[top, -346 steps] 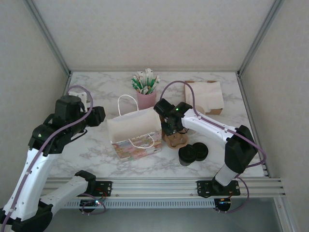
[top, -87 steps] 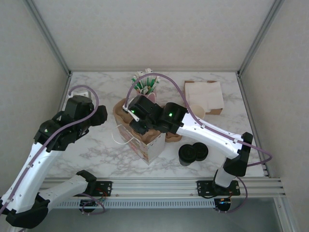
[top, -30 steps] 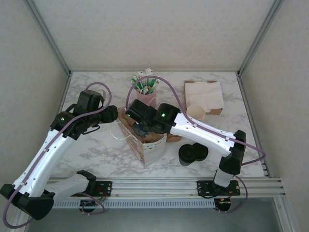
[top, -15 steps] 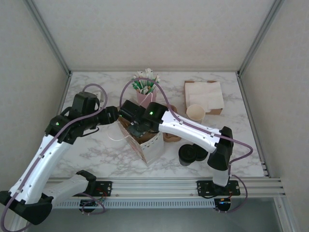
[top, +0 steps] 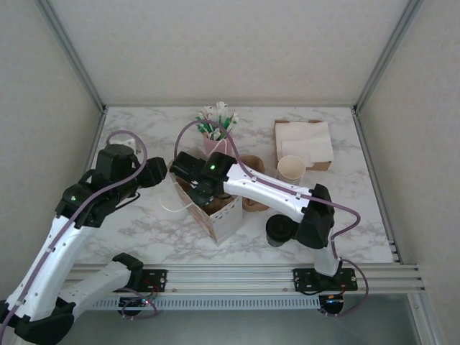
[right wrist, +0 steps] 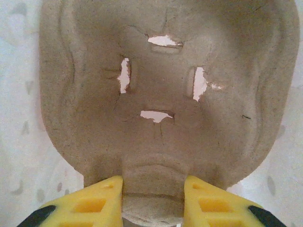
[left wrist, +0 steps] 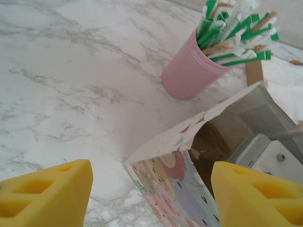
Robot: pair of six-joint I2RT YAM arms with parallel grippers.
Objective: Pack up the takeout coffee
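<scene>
Top view first: right gripper sunk in the mouth of the bag, centre frame, jaws hidden there by arm and paper. Left gripper just left of the bag's rim, apart from it.

Over to the right wrist: yellow fingers pinched close on the lip of a carrier at the bottom edge of frame, narrow gap, firm hold. Rough grey-brown moulded pulp, a rounded well with four torn slits, white visible through them. Pale patterned bag paper on both sides.

Left wrist now: foam pads wide apart at the lower corners, holding nothing, the bag's corner beyond them in the gap. Pastel print outside, plain grey-white inside, crisp folded edge. Upper right, a smooth pink cup bristling with green-and-white wrapped straws, on glossy veined marble.

Back on top: lidless cream cups right of centre, black lids lower right, half behind the arm. Coffee: cannot tell where.
</scene>
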